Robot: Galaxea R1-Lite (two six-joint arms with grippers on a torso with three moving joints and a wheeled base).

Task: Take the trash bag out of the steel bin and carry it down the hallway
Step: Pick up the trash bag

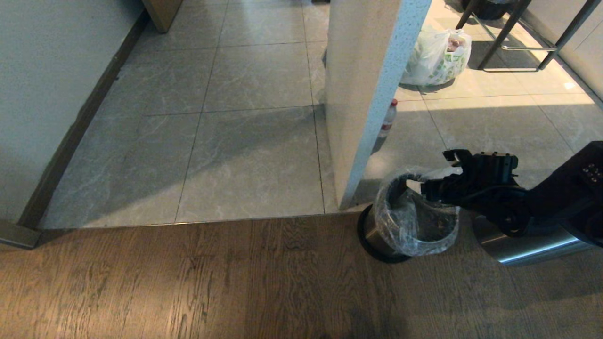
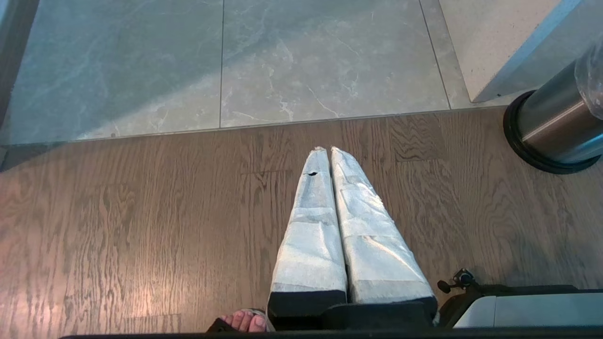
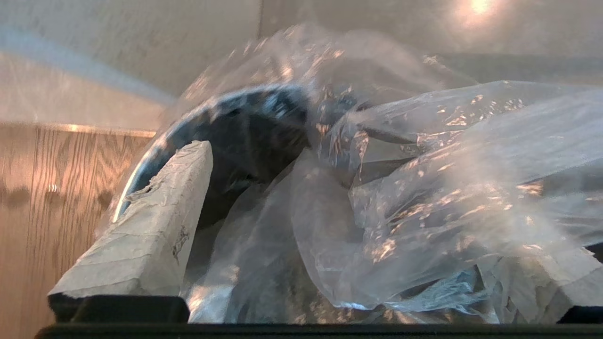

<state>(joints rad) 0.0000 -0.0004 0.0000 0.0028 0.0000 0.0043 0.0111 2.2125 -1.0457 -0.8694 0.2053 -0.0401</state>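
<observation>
One steel bin (image 1: 407, 230) with one clear trash bag (image 1: 414, 216) inside; one white bag with green print (image 1: 435, 59). One small bottle (image 1: 387, 120) by the pillar. Two robot hands: right (image 1: 435, 176), left (image 2: 330, 155).

Head looks down; wrists share steel bin (image 1: 377, 235).

White bag with green print (image 1: 435, 59) and plastic bottle (image 1: 388, 118) behind pale pillar (image 1: 365, 94)
</observation>
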